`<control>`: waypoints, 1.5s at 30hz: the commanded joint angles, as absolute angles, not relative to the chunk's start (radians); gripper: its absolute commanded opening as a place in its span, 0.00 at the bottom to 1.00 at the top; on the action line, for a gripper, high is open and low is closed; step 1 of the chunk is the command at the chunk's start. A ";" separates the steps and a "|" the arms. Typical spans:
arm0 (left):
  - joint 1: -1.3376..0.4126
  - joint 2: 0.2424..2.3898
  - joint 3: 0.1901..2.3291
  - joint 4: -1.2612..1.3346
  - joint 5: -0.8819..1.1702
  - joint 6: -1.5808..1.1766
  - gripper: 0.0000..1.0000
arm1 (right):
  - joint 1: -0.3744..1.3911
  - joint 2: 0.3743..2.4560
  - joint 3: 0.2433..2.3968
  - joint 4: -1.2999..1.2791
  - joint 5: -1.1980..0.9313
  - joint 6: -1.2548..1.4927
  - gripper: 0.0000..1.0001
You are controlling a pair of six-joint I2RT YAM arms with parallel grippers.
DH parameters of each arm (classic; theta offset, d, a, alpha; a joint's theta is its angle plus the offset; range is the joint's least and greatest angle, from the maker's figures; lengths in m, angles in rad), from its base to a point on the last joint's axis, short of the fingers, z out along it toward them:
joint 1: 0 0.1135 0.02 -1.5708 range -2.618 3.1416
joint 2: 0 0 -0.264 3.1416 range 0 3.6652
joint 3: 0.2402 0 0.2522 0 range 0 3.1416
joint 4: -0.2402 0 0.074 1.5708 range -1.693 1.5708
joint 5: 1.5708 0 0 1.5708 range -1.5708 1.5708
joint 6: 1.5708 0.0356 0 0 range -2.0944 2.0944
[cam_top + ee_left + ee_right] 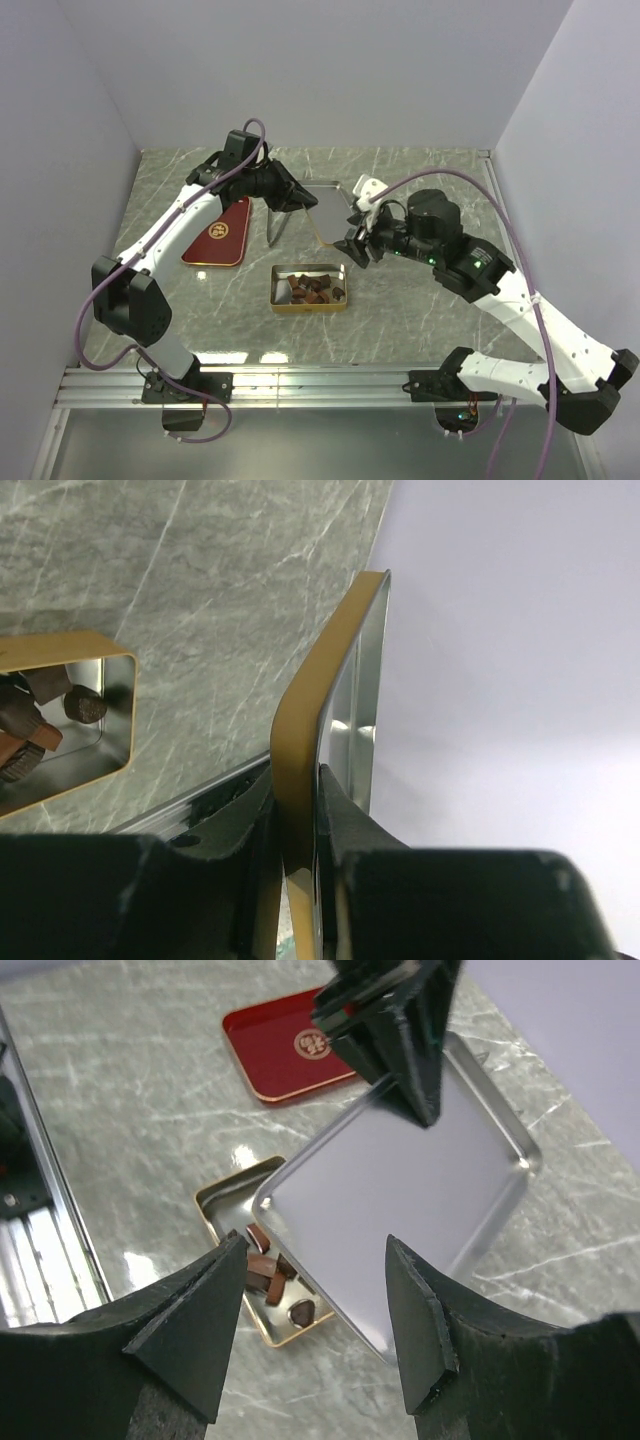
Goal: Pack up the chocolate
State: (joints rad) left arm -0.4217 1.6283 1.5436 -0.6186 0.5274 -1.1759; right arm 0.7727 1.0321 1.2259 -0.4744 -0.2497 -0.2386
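The left jaws are clenched on the gold rim of a shiny tin half [400, 1200], holding it tilted up on edge just beyond the open gold tin [308, 307]. Its bare silver inside faces the right jaws, which stand released and wide with nothing between them, just beyond the gold tin's right end; whether they touch the held piece I cannot tell. The chocolate [315, 288] lies as dark brown lumps inside the gold tin, which sits flat on the marbled surface [430, 320], and a red lid [220, 232] lies flat beyond and left of the gold tin.
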 commanded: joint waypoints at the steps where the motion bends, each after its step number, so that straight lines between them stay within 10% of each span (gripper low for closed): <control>1: -0.410 1.628 1.597 -0.627 0.587 -1.189 0.06 | 0.824 1.054 1.269 -0.491 -0.155 -0.327 0.65; 29: -0.402 1.586 1.572 -0.669 0.707 -1.163 0.07 | 1.005 1.054 1.106 -0.311 0.247 -0.517 0.61; 45: -0.425 1.548 1.493 -0.647 0.816 -1.151 0.18 | 1.023 1.075 1.089 -0.241 0.314 -0.558 0.23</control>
State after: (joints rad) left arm -0.3916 1.6012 1.5070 -0.6312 0.6769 -1.1984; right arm 1.0378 1.0733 1.0790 -0.3660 0.2382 -0.5659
